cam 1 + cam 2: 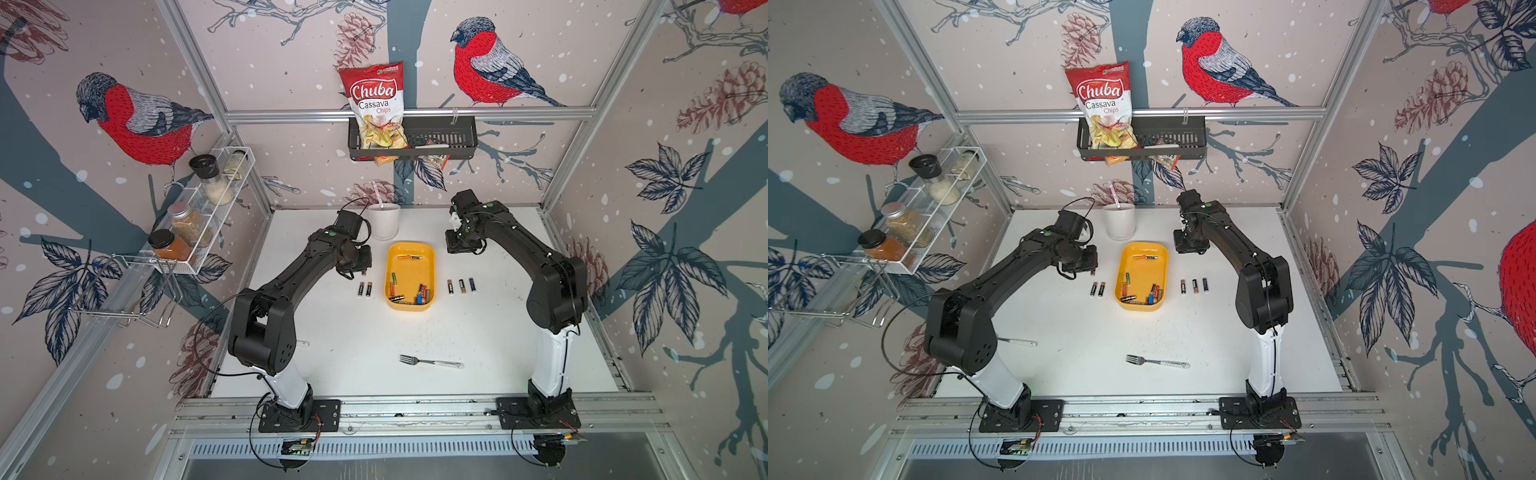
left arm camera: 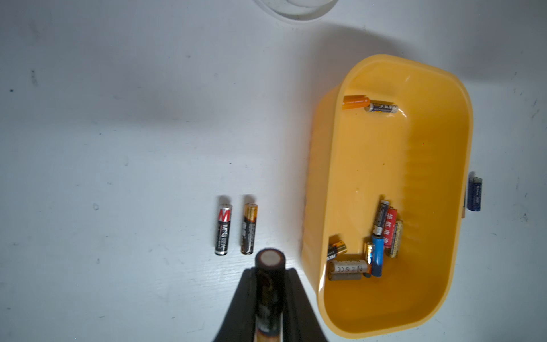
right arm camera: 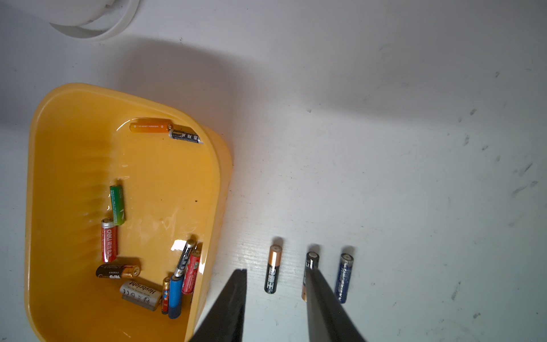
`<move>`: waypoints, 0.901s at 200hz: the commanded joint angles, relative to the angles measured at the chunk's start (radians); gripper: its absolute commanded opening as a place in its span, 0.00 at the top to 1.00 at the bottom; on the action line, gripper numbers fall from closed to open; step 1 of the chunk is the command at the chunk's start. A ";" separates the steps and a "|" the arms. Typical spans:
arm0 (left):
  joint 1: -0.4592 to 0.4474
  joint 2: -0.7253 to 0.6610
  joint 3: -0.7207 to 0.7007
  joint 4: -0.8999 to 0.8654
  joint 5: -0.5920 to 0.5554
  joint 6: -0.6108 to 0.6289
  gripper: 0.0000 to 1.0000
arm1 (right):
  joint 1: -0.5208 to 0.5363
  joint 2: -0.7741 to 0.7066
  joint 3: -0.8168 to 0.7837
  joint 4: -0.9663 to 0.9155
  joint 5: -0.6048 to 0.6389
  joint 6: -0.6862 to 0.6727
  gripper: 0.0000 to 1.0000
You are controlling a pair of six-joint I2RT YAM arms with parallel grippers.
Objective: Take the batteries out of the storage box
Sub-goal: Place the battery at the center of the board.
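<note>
Bolted to the front rail closest to the top camera, the left arm (image 1: 266, 299) and right arm (image 1: 552, 291) rise from the white table (image 1: 415, 332) and bend inward, elbows high, wrists flanking the yellow storage box (image 1: 410, 276); both top views take in this whole layout, with a white cup (image 1: 384, 222) behind the box and a fork (image 1: 430, 362) in front of it, while the wrist views miss the fork and catch only the cup's base; the right wrist view shows a green battery (image 3: 117, 204) and a red battery (image 3: 109, 241) along one box wall, which the left wrist view hides behind that wall; loose batteries (image 2: 381, 237) lie in the box, a pair of batteries (image 1: 365, 289) rests on the table to its left, a row of three batteries (image 1: 461, 286) to its right; the left gripper (image 2: 270, 271) is clamped lengthwise on a dark battery (image 2: 270, 299) above the table near the pair; the right gripper (image 3: 275, 272) hangs by the row, jaws partly apart, holding nothing
</note>
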 commanded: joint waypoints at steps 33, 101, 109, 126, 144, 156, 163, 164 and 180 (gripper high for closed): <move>0.046 -0.013 -0.098 0.033 -0.040 0.133 0.89 | 0.024 0.033 0.063 -0.050 0.023 0.028 0.61; 0.072 0.069 -0.189 0.125 -0.047 0.219 0.89 | 0.039 0.074 0.118 -0.092 0.039 0.044 0.61; 0.076 0.082 -0.189 0.131 -0.043 0.225 0.89 | 0.042 0.080 0.126 -0.097 0.041 0.045 0.61; 0.079 0.106 -0.188 0.143 -0.034 0.233 0.89 | 0.044 0.089 0.138 -0.105 0.044 0.049 0.61; 0.082 0.122 -0.190 0.154 -0.037 0.237 0.89 | 0.046 0.098 0.155 -0.116 0.048 0.051 0.61; 0.087 0.130 -0.189 0.160 -0.031 0.238 0.89 | 0.046 0.104 0.164 -0.119 0.050 0.052 0.61; 0.087 0.137 -0.188 0.163 -0.029 0.239 0.90 | 0.046 0.109 0.170 -0.122 0.050 0.052 0.61; 0.087 0.137 -0.186 0.164 -0.029 0.239 0.90 | 0.046 0.109 0.170 -0.123 0.050 0.052 0.61; 0.087 0.146 -0.178 0.167 -0.026 0.238 0.90 | 0.046 0.119 0.183 -0.129 0.049 0.053 0.61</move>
